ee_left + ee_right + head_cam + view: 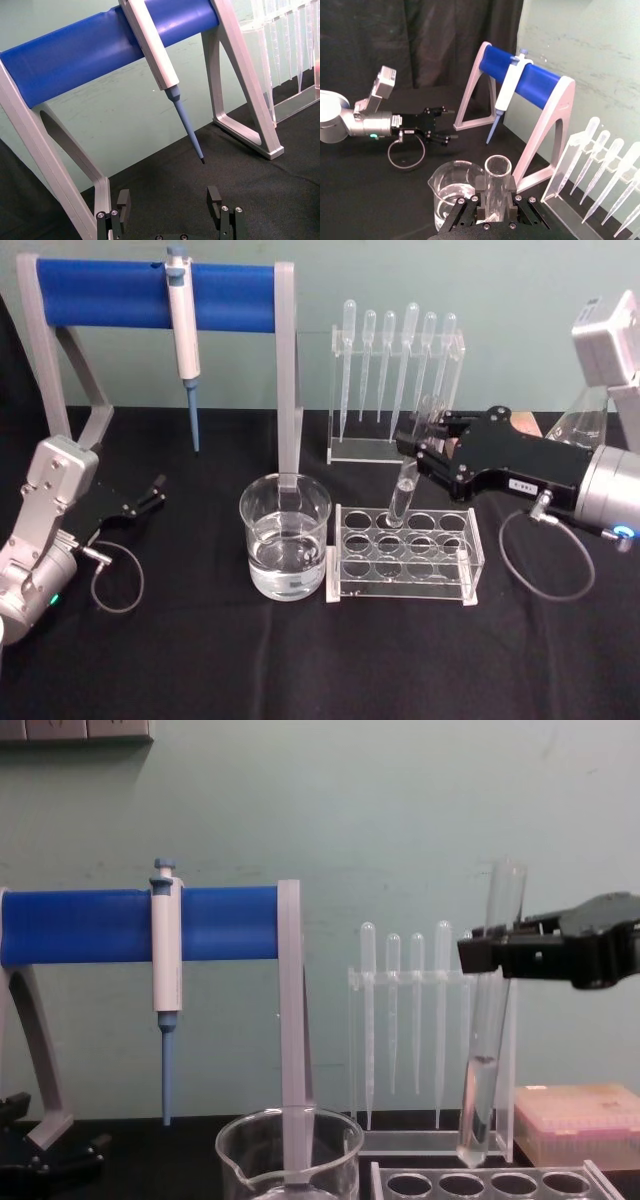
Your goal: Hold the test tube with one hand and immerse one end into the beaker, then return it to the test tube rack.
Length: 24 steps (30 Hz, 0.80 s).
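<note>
right gripper clamped on test tube, fingers pinching upper part just below rim. tube tilted slightly, rounded bottom hanging just above clear rack, a little liquid inside. beaker part-filled with water, just left of rack, apart from tube. left gripper idle at far left over black table, fingers spread wide, holding nothing. blue-and-white pipette hangs on stand beyond.

A black-covered worktop is carrying the beaker of clear liquid, with a clear tube rack sitting just beside it. Farther back, a grey stand with a blue bar and a clear pipette rack are standing.
</note>
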{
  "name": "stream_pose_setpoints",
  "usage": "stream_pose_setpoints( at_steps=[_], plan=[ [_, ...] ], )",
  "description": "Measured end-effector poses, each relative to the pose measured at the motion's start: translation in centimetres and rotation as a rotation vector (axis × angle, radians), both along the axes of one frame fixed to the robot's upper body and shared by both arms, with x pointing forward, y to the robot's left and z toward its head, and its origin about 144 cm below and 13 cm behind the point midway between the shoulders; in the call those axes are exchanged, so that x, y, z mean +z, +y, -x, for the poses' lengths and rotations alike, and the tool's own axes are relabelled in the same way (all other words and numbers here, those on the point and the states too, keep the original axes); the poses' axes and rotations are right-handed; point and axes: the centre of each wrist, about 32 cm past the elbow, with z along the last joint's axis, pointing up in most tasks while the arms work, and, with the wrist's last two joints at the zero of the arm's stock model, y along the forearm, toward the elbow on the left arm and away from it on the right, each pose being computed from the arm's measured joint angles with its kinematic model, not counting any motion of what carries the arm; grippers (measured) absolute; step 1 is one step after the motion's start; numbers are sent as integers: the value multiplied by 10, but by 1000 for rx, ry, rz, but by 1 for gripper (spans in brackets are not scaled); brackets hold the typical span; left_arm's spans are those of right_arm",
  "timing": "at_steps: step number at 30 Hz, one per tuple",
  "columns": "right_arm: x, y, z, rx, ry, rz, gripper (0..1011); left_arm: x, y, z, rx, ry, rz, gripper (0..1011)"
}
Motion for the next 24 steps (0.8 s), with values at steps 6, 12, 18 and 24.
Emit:
stream_pose_setpoints(
  at_steps=[6, 12, 18, 24],
  plan=[
    [-11, 3, -1, -7, 17, 9, 225, 0, 0, 0, 0, 0, 0, 1000],
    [-20, 3, -2, -16, 35, 5, 225, 0, 0, 0, 0, 0, 0, 1000],
    [-27, 3, -5, -26, 54, 7, 225, 0, 0, 0, 0, 0, 0, 1000],
    [-33, 2, -7, -29, 68, 9, 225, 0, 0, 0, 0, 0, 0, 1000]
  ],
)
